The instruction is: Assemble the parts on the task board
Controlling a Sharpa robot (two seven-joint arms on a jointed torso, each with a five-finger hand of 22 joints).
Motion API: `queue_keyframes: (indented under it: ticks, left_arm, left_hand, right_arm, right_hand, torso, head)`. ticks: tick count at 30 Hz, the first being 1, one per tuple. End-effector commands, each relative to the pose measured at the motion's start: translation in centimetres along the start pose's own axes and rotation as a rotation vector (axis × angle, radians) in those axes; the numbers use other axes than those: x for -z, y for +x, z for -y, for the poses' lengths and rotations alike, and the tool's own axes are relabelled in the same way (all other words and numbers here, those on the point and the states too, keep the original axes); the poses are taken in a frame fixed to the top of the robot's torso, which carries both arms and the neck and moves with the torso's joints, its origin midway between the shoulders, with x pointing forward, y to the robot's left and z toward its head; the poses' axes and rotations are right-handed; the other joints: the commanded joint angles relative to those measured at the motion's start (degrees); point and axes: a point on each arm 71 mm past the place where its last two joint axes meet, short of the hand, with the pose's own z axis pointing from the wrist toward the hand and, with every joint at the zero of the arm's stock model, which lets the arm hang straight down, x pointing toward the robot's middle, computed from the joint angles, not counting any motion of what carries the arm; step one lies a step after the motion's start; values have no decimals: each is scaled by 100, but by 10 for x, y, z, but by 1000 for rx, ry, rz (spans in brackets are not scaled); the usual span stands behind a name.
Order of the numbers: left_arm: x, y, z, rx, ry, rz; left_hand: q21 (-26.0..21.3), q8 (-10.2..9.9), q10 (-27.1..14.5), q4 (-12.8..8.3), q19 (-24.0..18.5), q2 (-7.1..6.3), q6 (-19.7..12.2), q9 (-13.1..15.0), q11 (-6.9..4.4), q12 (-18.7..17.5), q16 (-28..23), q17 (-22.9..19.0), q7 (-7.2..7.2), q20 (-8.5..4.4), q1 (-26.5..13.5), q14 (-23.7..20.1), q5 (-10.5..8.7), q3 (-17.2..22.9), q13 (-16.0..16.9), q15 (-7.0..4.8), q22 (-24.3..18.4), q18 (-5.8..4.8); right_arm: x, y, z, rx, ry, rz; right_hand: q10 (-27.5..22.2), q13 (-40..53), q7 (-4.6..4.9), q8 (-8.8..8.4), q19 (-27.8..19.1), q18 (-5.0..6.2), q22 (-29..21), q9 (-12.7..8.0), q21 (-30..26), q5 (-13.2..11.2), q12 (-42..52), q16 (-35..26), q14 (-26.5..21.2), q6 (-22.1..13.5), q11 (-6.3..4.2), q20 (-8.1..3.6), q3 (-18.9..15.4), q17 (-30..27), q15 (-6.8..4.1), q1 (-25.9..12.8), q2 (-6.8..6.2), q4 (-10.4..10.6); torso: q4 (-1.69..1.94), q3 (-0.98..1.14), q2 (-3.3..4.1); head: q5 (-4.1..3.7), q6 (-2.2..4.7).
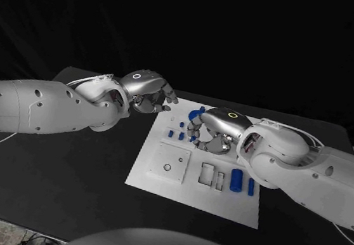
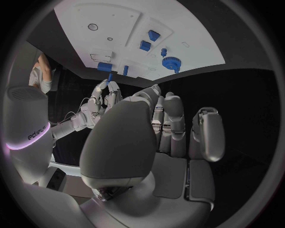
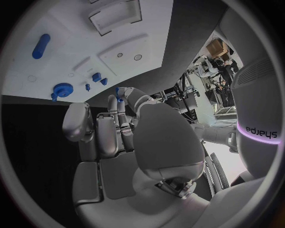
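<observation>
Fingers (image 3: 118, 102) of the right hand (image 1: 215, 131) pinch a small blue part (image 3: 118, 90).

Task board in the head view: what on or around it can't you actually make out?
- Blue gear: head view, partly covered by the right hand.
- Small blue part pinched by the right hand: right wrist view, fingertips cover most of it; shape unclear.
</observation>
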Motion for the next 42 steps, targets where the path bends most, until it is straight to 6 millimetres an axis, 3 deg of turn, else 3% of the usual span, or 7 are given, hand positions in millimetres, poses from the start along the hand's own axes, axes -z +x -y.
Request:
queue_keyframes:
  ticks: [1, 5, 9, 16, 20, 25, 42]
  left_arm:
    - [1, -2, 0, 5, -11, 17]
    - [4, -4, 0, 12, -14, 29]
    - [6, -5, 0, 12, -10, 40]
    - [7, -6, 1, 14, -6, 40]
    - [6, -5, 2, 17, -5, 33]
    - [6, -5, 3, 19, -4, 30]
    - [7, -4, 4, 20, -5, 18]
  left_hand:
    - [-14, -11, -69, 8, 98, 6, -18, -4, 5, -2, -2, 9, 15, 8, -65, -35, 3, 22, 12, -9, 1184, 109]
    - [-30, -14, -165, 10, 90, 30, -6, -6, 22, 26, -4, 3, 34, 18, -131, -50, 9, 32, 37, 4, 1181, 112]
    - [-16, -33, -405, 4, 94, 28, -9, -15, 62, 58, 45, 71, 61, 39, -194, -39, 26, 40, 65, 29, 1187, 108]
    - [35, -38, -429, 9, 116, 41, -10, -17, 70, 93, 103, 162, 60, 44, -212, -5, 32, 45, 81, 32, 1202, 97]
    - [73, -40, -423, 5, 134, 50, -9, -18, 71, 132, 150, 227, 57, 45, -217, 30, 36, 51, 96, 32, 1212, 90]
    - [80, -40, -424, 1, 138, 52, -7, -18, 70, 146, 161, 238, 58, 46, -212, 40, 38, 55, 101, 31, 1214, 89]
    - [81, -42, -425, -9, 141, 67, -2, -18, 72, 191, 169, 237, 65, 47, -183, 50, 46, 77, 117, 31, 1214, 89]
  right_arm:
    - [-5, 13, -1, 43, 11, -74]
    - [-10, 26, -5, 39, 7, -98]
    - [-15, 38, -9, 39, 3, -123]
    - [-18, 50, -9, 47, 11, -143]
    - [-18, 55, -8, 54, 14, -144]
    - [-19, 58, -9, 60, 5, -139]
    - [-25, 64, -5, 85, -3, -87]
  right_hand:
    - [-9, -8, 7, -16, 43, -44, 812, -6, 18, -17, -6, 22, 33, -7, 34, 12, 26, 19, 1, -34, 17, -4]
    - [-5, -9, 8, -18, 31, -39, 806, -7, -2, -17, -5, 31, 42, -4, 32, 12, 29, 29, 3, -33, 14, -8]
    - [2, -11, 12, -33, 35, -39, 806, -15, 0, -15, -4, 31, 42, -14, 32, 14, 36, 23, 7, -30, 9, -14]
    - [11, -17, 19, -62, 8, -28, 790, -33, -48, -10, -5, 23, 37, -32, 35, 17, 54, 4, 12, -23, 1, -28]
    - [27, -19, 24, -79, 27, -32, 796, -44, -25, -9, -2, 37, 51, -41, 36, 19, 61, 18, 16, -27, -4, -32]
    - [29, -19, 24, -81, 25, -31, 794, -46, -29, -9, -1, 35, 49, -42, 36, 19, 62, 14, 16, -27, -5, -32]
    - [79, -12, 21, -92, 24, -27, 789, -57, -39, -21, 25, 13, 32, -18, 29, 19, 72, -25, 9, -31, -6, -40]
  torso:
    - [6, 2, 6]
    - [2, 4, 12]
    - [-2, 0, 7]
    - [-10, 4, 4]
    - [-15, -9, 0]
    - [-14, 3, 8]
    - [-11, 0, 10]
  head:
    - [53, -1]
    - [112, -1]
    - [204, -1]
    - [376, -1]
    - [383, -1]
    - [388, -1]
    - [411, -1]
